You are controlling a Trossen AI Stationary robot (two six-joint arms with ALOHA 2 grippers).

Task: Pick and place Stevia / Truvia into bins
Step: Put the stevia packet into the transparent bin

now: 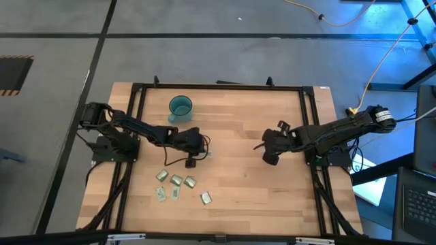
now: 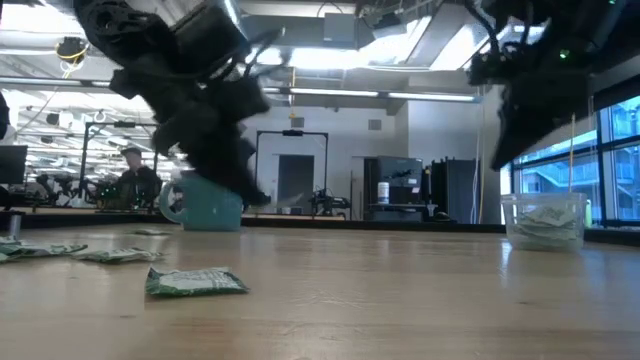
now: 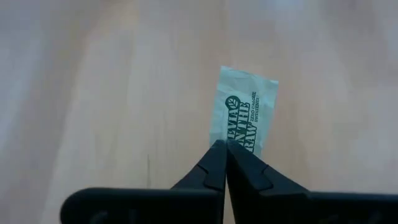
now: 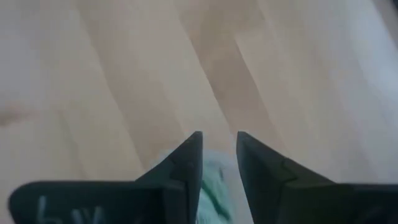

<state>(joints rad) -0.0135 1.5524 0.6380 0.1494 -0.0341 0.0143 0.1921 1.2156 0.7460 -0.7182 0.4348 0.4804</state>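
Sachet [image 3: 244,112] pinched at left gripper [image 3: 225,149] tips.

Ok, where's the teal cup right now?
High view: the teal cup stands at the table's far edge, left of centre, just beyond the left gripper, well away from the sachets near the front.

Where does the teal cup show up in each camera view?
High view: teal cup near the table's far edge, left of centre.
Low view: teal cup at left, behind the left arm.
Left wrist view: not in it.
Right wrist view: not in it.
Shared landmark: the wooden table.
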